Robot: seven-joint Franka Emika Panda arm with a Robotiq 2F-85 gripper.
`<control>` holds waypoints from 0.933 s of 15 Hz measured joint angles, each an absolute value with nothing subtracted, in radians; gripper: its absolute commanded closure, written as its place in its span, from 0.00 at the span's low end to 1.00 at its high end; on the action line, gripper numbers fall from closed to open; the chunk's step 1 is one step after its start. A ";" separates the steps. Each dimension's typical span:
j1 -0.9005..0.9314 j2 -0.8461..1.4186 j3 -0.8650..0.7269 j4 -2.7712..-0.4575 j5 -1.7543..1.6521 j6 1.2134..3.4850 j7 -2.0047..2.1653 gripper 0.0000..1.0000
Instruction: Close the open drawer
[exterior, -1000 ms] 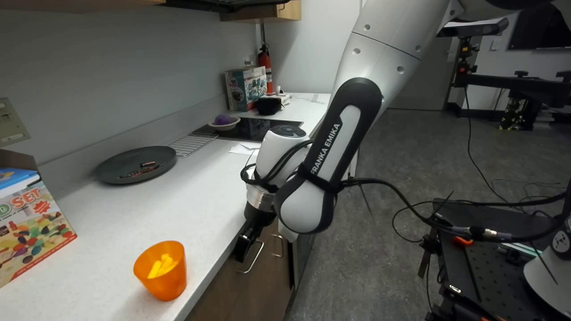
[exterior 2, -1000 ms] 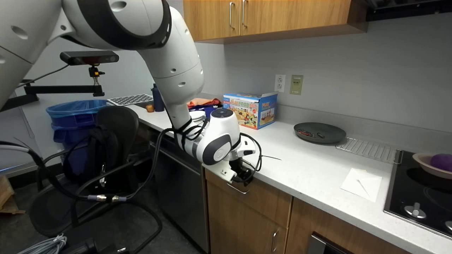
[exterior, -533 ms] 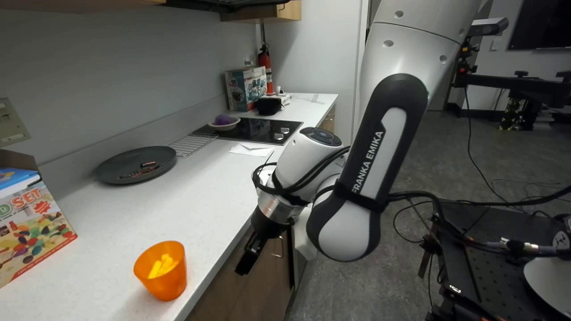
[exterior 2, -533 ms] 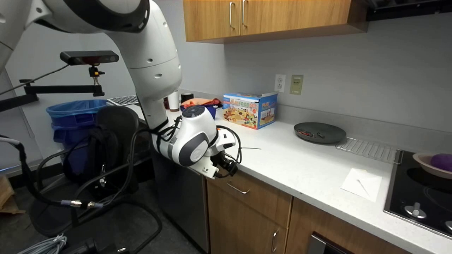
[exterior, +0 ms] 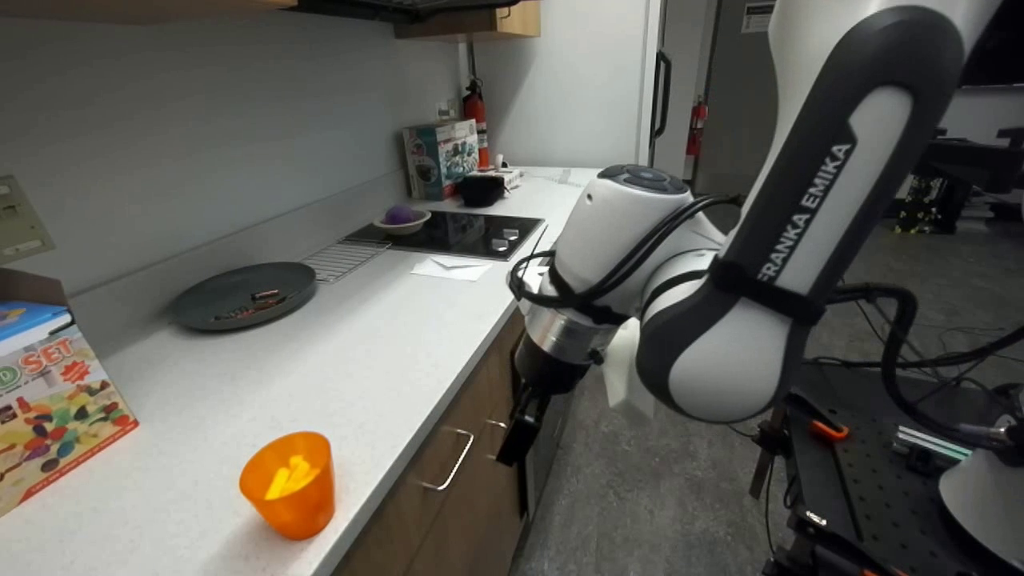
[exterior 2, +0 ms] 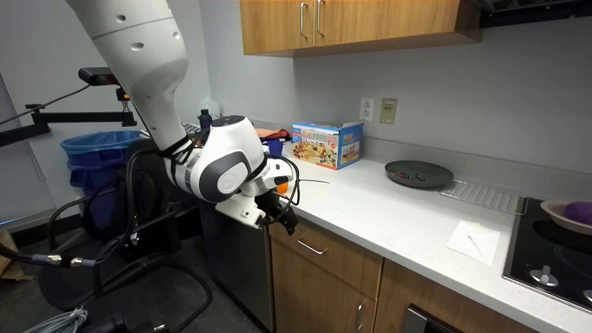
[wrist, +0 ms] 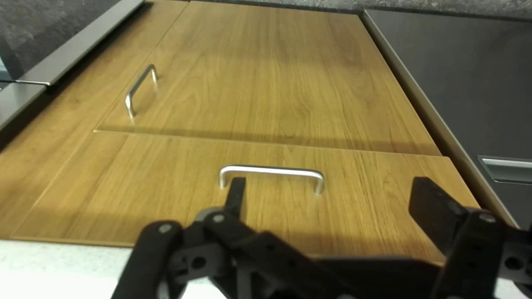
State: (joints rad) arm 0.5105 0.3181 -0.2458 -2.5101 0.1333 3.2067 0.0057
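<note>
Apparently the drawer (wrist: 282, 211) is already closed: in the wrist view its front spans the lower half of the frame, looks level with the cabinet door (wrist: 291, 79) higher in the frame, and no inner side shows in any view. The fingers (wrist: 432, 211) are spread wide with nothing between them. In both exterior views they appear to hang out in front of the drawer, apart from it, near the edge of the worktop (exterior 2: 393, 217).

What matters most is how they stand to the handle (wrist: 272, 170). In the wrist view this slim bar runs left to right, its long axis nearly parallel to the line between the fingertips. It sits off-centre in the gap: its left end is just beside the finger on the left of the frame, its right end well apart from the other. In an exterior view the handle (exterior: 457, 462) lies to the left of the fingers and slightly lower.

My judgement is that the closing is done and a move straight away from the front is called for. If another push were wanted, the finger nearest the bar's end might catch it, so bringing both together first seems wiser.
</note>
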 measured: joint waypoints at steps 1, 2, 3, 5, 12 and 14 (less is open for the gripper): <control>0.546 0.281 -0.284 -2.536 0.132 3.187 0.006 0.00; 0.576 0.247 -0.318 -2.559 0.130 3.170 0.006 0.00; 0.603 0.216 -0.347 -2.579 0.128 3.155 0.006 0.00; 0.646 0.164 -0.397 -2.610 0.118 3.135 0.011 0.00; 0.744 0.084 -0.517 -2.677 0.042 3.126 0.083 0.00; 0.753 0.075 -0.529 -2.687 0.033 3.126 0.095 0.00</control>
State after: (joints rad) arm 0.7534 0.0748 -0.5288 -2.6874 0.0325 3.1263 0.0949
